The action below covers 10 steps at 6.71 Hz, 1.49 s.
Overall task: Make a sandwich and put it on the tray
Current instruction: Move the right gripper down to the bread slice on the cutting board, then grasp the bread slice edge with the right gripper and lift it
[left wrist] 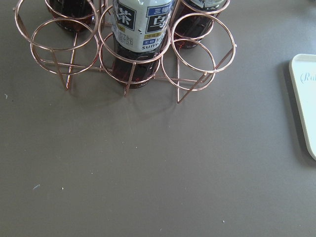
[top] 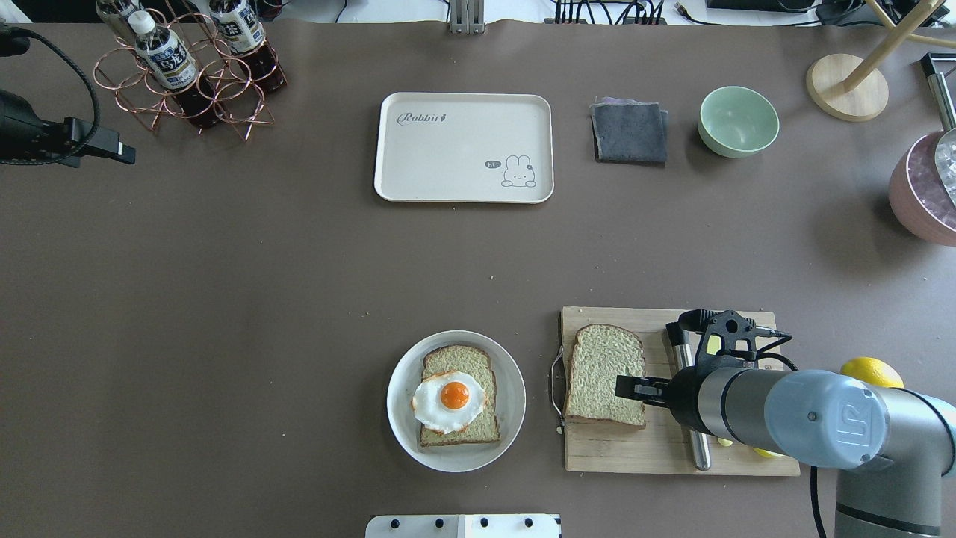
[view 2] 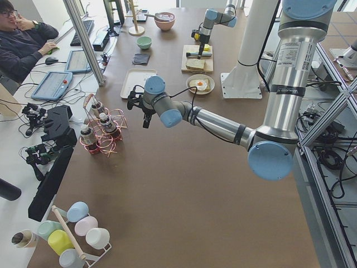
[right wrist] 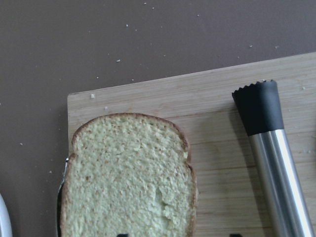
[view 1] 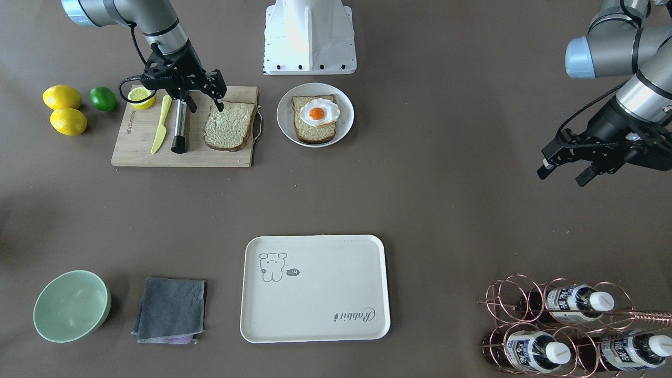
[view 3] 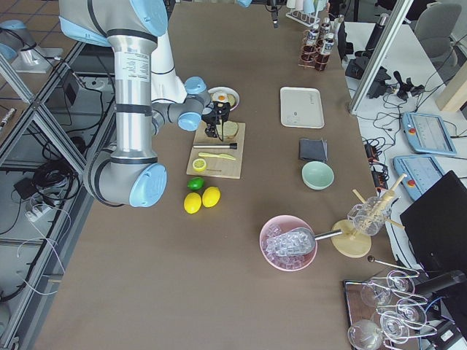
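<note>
One bread slice (view 1: 229, 126) lies on the wooden cutting board (view 1: 142, 152). My right gripper (view 1: 205, 104) hovers just above its edge, open and empty; the wrist view shows the slice (right wrist: 129, 177) between the two spread tips. The second slice (view 1: 314, 131) lies on a round white plate (view 1: 286, 113) with the fried egg (view 1: 319, 112) on top. The cream tray (view 1: 315, 310) is bare, at the table's operator side. My left gripper (view 1: 564, 173) is open and empty, far off to the side near the bottle rack (left wrist: 123, 54).
On the board lie a yellow knife (view 1: 161, 123), a steel tool with a black end (view 1: 179, 126) and a half lemon (view 1: 140, 96). Two lemons (view 1: 65, 110) and a lime (view 1: 103, 98) sit beside it. A green bowl (view 1: 71, 306) and grey cloth (view 1: 170, 310) sit to one side of the tray.
</note>
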### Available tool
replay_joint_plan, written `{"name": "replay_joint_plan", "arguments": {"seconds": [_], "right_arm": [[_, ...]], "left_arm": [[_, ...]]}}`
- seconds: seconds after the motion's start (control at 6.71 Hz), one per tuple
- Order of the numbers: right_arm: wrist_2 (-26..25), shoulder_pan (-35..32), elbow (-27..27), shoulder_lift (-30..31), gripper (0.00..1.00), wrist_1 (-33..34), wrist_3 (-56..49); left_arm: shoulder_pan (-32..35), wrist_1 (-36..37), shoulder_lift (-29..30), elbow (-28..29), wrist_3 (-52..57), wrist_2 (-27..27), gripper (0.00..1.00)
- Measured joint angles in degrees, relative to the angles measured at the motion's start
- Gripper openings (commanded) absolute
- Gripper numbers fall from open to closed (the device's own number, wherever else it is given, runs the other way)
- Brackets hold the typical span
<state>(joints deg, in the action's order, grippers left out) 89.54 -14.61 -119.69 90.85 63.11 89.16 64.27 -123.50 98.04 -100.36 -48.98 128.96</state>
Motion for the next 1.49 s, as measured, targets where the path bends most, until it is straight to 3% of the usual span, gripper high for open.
{"name": "replay_joint_plan", "arguments": {"seconds": [0.75,0.89,1.04,1.49], "right_arm": [[-3.62,3.97,0.15,0.69,0.62,-0.01,1.36],[-3.78,4.09,0.20,0.78,0.55,0.02,1.37],[-3.85,4.15,0.29,0.70,0.36,0.05,1.37],[-3.90,4.32,0.47,0.17,0.34,0.08,1.37]], "left_arm": [[-0.08,-0.07,-0.03,-0.38,-0.04,-0.03,0.99],[-0.06,-0.07,-0.04,-0.42,-0.04,-0.02,0.99],[-0.06,-0.08,-0.04,-0.47,0.00,-0.02,0.99],[-0.06,-0.08,0.03,-0.51,0.18,-0.03,0.99]]}}
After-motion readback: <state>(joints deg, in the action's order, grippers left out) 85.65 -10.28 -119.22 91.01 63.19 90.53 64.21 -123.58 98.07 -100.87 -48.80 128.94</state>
